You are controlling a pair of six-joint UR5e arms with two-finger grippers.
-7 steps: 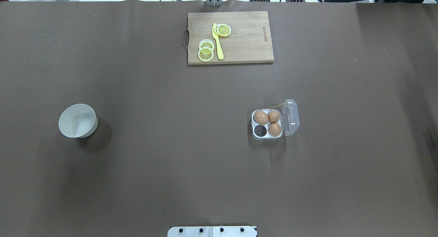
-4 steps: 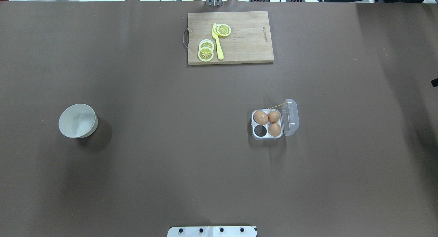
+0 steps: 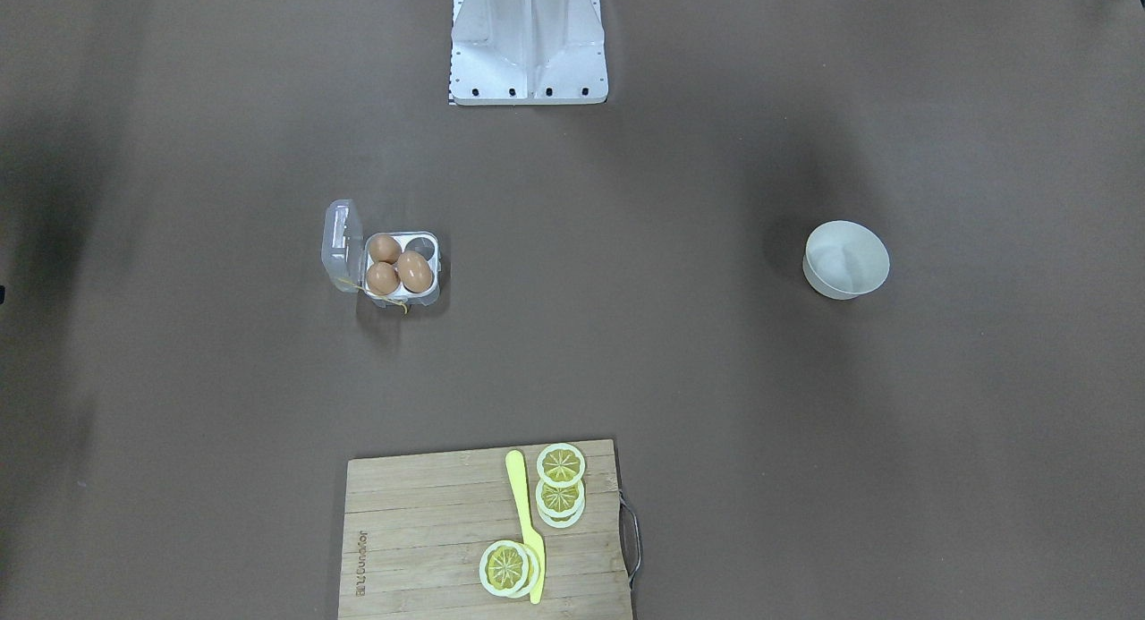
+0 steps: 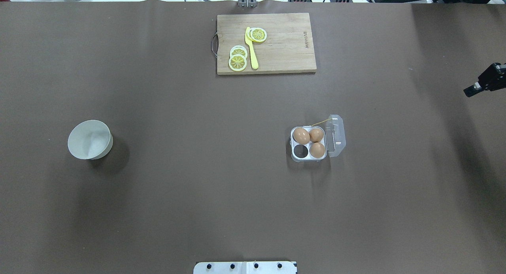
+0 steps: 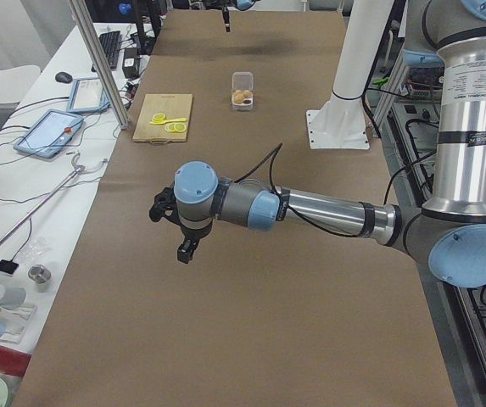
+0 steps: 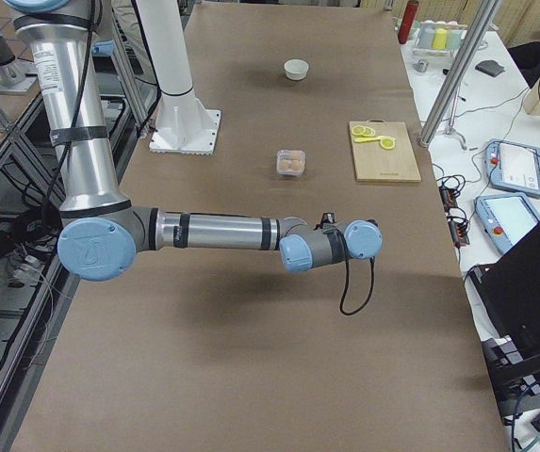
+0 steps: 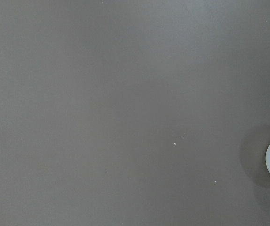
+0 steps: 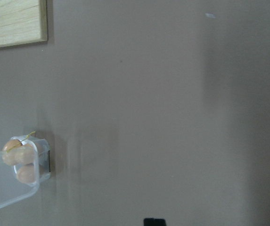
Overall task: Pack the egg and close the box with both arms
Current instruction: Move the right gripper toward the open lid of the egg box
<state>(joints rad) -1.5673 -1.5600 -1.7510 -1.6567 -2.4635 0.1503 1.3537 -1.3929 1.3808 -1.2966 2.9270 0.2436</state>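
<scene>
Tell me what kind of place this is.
Probably a robotics lab: a left arm and right arm over a brown-covered table, a teach pendant alongside, an egg carton as prop.

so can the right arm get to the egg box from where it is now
Probably yes. The right claw hangs over the right side of the table, and only bare surface lies between it and the box, whose lid stands open. Nothing stands in its way.

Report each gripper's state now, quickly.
Left gripper: cannot be told; seen only from the side.
Right gripper: shut.
</scene>
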